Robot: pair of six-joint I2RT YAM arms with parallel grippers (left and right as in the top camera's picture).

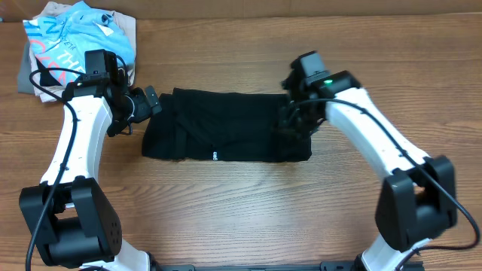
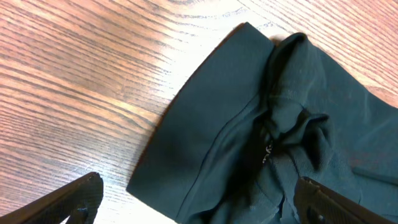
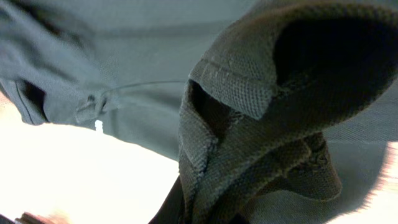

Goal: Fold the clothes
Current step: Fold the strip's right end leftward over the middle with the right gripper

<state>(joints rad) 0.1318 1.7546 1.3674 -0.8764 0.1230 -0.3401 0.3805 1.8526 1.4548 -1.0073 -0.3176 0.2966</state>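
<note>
The black garment [image 1: 226, 135] lies folded into a long rectangle in the middle of the wooden table, with a small white logo [image 1: 214, 156] at its near edge. My left gripper [image 1: 147, 102] is open and empty just above the garment's left end. In the left wrist view its fingers [image 2: 199, 186] straddle the sleeve and bunched fabric [image 2: 249, 124]. My right gripper [image 1: 294, 120] holds the garment's right end above the table. In the right wrist view a bunched fold of the black fabric [image 3: 261, 93] is pinched right at the jaws [image 3: 205, 214], which are mostly hidden.
A pile of other clothes sits at the far left corner: a light blue shirt with coral and white lettering [image 1: 79, 34] on beige and grey garments [image 1: 30, 71]. Bare wooden table [image 1: 248, 203] stretches in front of the black garment.
</note>
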